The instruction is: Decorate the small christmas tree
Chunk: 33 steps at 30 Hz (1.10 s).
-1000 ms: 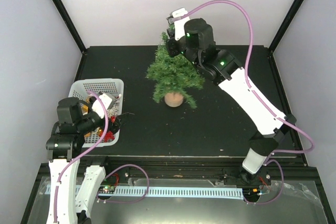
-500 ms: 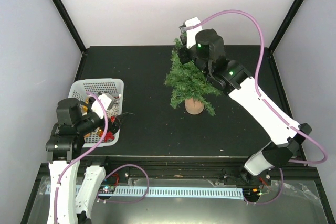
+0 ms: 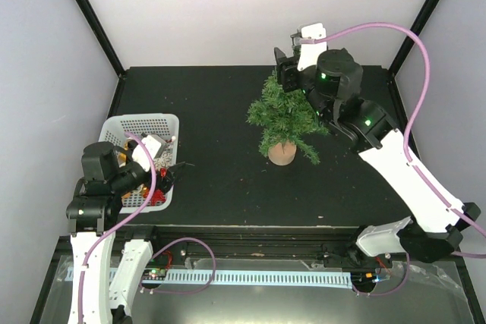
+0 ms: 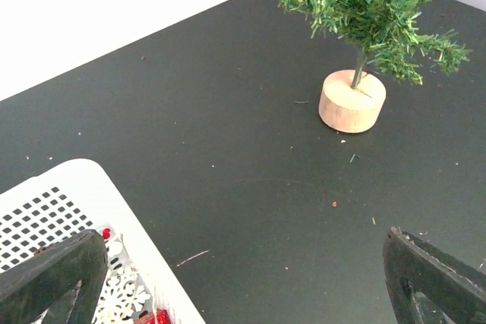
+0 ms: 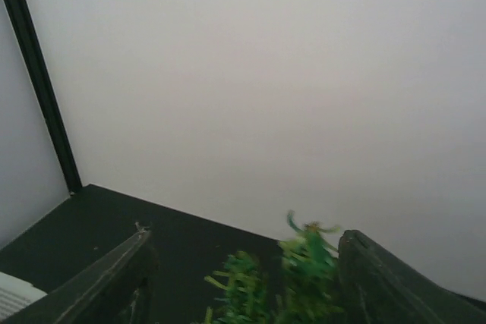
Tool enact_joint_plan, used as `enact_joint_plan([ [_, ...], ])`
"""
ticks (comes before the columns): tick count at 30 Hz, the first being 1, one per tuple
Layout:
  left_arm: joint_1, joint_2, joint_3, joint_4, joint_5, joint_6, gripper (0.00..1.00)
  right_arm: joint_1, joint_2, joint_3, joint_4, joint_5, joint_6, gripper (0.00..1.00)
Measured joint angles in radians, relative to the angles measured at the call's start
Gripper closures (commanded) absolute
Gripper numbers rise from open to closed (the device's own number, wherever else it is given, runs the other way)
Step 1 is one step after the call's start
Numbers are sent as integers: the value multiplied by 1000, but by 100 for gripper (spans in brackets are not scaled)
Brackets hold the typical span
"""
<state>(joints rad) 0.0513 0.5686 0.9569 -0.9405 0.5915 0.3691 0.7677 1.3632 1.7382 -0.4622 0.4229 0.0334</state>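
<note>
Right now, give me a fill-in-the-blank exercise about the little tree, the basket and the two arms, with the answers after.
1. The white basket sits by the ___ arm.
2. The tip of the small christmas tree pokes up between the fingers of the ___ arm.
3. The table under the tree is ___ in colour.
4. The left arm's fingers stand ___, holding nothing.

Missing words: left; right; black; open.
</note>
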Motion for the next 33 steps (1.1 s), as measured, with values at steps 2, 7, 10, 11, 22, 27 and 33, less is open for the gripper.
enact_joint_plan([
  [2,0,0,0,0,-3,-2,1,0,-13,0,-1,14,1,28],
  [7,0,0,0,0,-9,-5,1,0,-40,15,-15,69,6,23],
  [10,0,0,0,0,-24,-6,1,0,-77,17,-27,133,25,24],
  [11,0,1,0,-1,-37,-6,1,0,-94,17,-32,155,32,24],
  [22,22,142,127,-16,-441,168,19,-2,-489,-282,-34,156,157,28],
  [27,33,274,23,-12,-591,261,24,-2,-578,-542,-38,-64,192,30],
  [33,42,398,-108,14,-666,306,20,-2,-613,-632,-50,-197,216,30],
])
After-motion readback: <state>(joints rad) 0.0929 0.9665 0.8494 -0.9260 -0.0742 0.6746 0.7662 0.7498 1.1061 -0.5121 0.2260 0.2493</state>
